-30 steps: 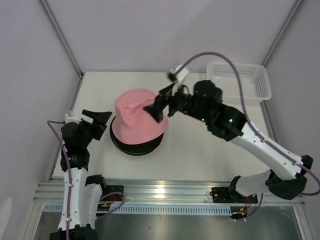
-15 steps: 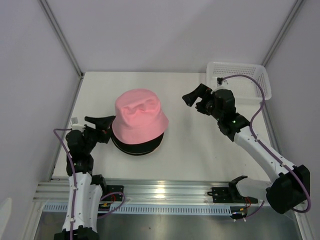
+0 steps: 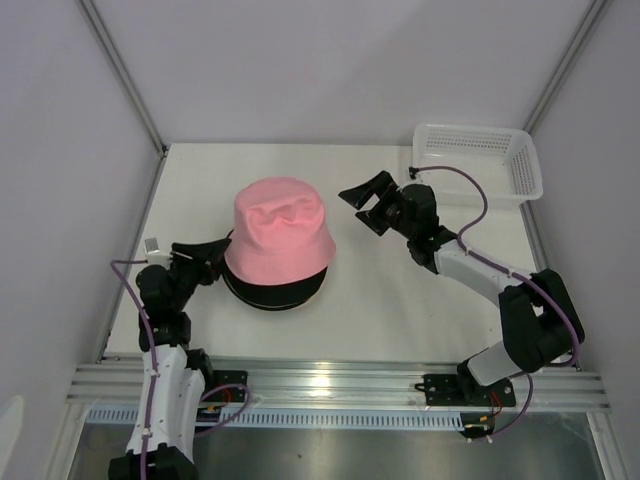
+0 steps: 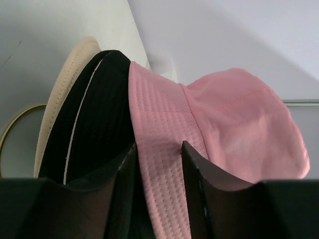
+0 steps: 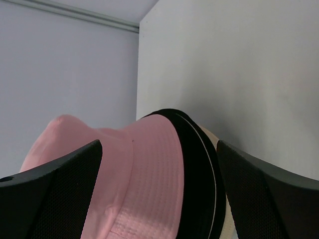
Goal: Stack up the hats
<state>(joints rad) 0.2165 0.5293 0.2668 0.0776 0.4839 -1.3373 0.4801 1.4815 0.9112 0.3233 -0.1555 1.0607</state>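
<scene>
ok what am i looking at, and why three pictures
Two robot arms stand at the table's near edge, each ending in a two-finger gripper. The wide picture is from a camera above and behind them; the other two are from wrist cameras, so the dark shapes at the bottom are that arm's own fingers. On the table sits one pile: pink hat on top, black hats under it, tan hat lowest. A basket stands far right. The left gripper has the pink brim between its jaws; whether it pinches, I cannot tell. The right gripper is open, holding nothing.
</scene>
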